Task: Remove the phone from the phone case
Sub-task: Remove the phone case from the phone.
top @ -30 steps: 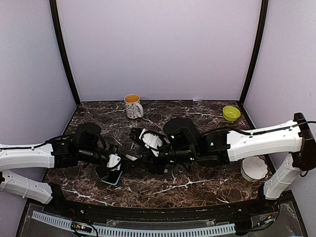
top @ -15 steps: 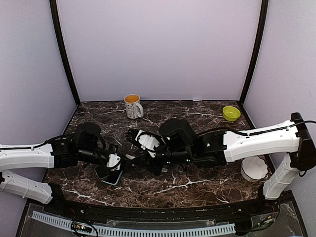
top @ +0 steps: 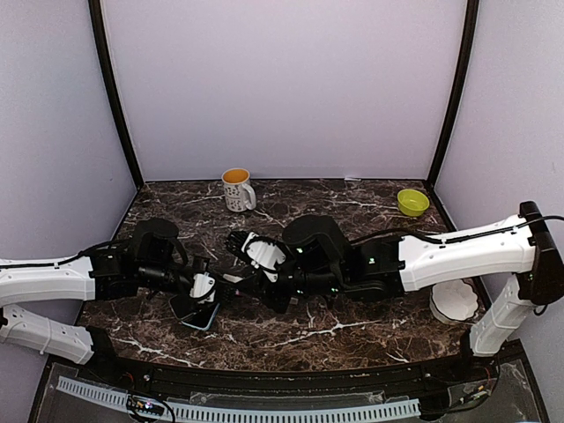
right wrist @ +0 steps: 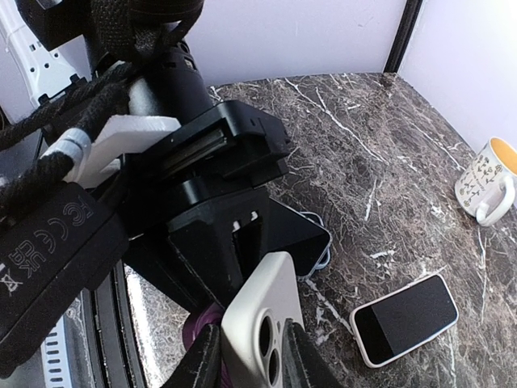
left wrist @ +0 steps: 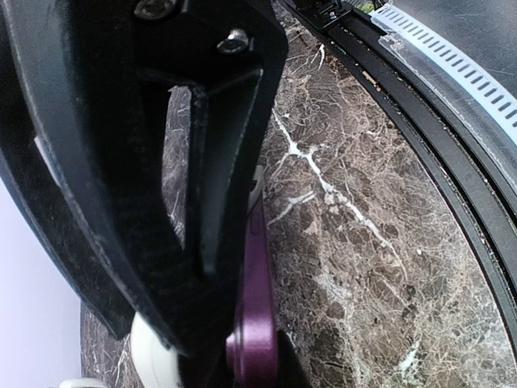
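Standing upright, phone case (right wrist: 263, 295), right hand (right wrist: 252, 343) closing on it

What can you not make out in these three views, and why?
Left wrist view: purple object, unidentifiable, cut off by the bottom edge.
Right wrist view: white phone case, lower part cut off by the frame.
Top view: dark device, half hidden under the left hand.

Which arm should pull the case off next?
Right. The right gripper has its jaws closing on the white case at its free end, so it can likely peel it away. The left gripper is shut on the purple part beside the case, probably best kept as the anchor.
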### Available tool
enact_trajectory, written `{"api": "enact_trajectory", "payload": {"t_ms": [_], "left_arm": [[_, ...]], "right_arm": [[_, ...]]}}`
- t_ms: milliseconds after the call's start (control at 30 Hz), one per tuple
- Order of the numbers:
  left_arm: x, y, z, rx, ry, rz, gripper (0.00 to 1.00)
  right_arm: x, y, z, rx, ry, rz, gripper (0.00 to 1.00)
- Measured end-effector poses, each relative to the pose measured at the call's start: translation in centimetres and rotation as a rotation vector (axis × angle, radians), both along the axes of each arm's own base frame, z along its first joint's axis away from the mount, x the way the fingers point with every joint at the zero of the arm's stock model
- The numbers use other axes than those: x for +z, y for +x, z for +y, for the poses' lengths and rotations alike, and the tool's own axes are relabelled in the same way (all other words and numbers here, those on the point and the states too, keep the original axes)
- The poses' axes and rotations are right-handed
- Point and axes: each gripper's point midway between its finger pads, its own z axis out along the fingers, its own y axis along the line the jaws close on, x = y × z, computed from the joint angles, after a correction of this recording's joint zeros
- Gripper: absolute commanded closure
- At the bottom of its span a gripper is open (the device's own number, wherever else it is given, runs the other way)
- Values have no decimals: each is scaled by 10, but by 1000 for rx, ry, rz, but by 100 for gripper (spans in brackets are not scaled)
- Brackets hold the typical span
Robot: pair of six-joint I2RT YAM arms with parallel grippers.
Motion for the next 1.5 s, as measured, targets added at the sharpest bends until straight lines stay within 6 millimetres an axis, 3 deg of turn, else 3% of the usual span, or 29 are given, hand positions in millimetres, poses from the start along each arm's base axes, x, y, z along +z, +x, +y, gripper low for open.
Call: {"api": "enact_trajectory", "payload": {"t_ms": [567, 1500], "left_arm": [[-4, 3, 2, 31, 17, 4, 100], [3, 15, 7, 133, -10, -47, 100]], "right_arm": [[-8, -5, -1, 7, -18, -5, 98], [-4, -4, 0, -21, -5, -49, 100]]}}
